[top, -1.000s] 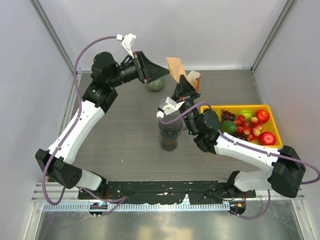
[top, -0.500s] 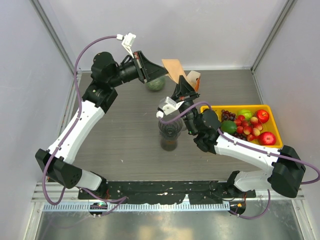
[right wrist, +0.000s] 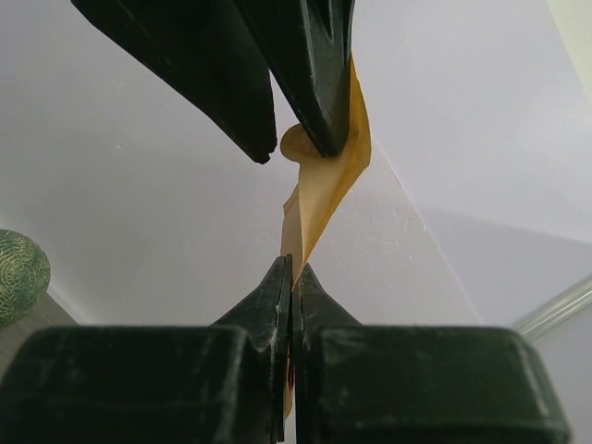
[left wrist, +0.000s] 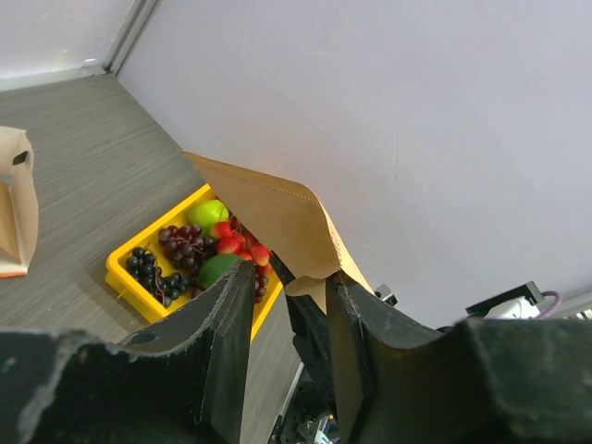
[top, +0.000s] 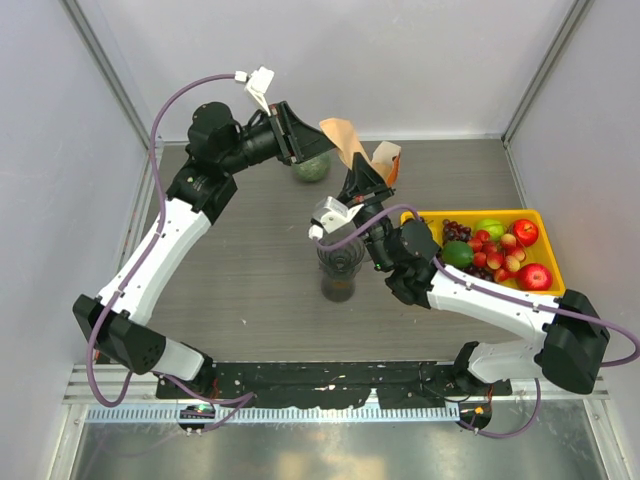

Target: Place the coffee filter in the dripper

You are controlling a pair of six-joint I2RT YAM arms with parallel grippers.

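The coffee filter [top: 345, 138], a thin light-brown paper, is held in the air at the back of the table. My right gripper [top: 358, 174] is shut on its lower edge, which shows clearly in the right wrist view [right wrist: 290, 268]. My left gripper [top: 322, 142] is open, and the filter's [left wrist: 277, 217] upper corner lies between its fingers [left wrist: 359, 324], touching one of them. The filter's [right wrist: 324, 180] corner curls against that finger. The dripper [top: 340, 250] sits on a glass jug [top: 338, 286] at mid table, below and in front of both grippers.
A yellow tray [top: 548, 214] of fruit stands at the right and shows in the left wrist view [left wrist: 125, 274]. The white-orange pack of filters [top: 388, 158] stands at the back. A green melon [top: 312, 168] lies under the left gripper.
My left gripper has barely moved and its open fingers now straddle the filter's corner. My right gripper has shifted slightly left, still holding the filter.
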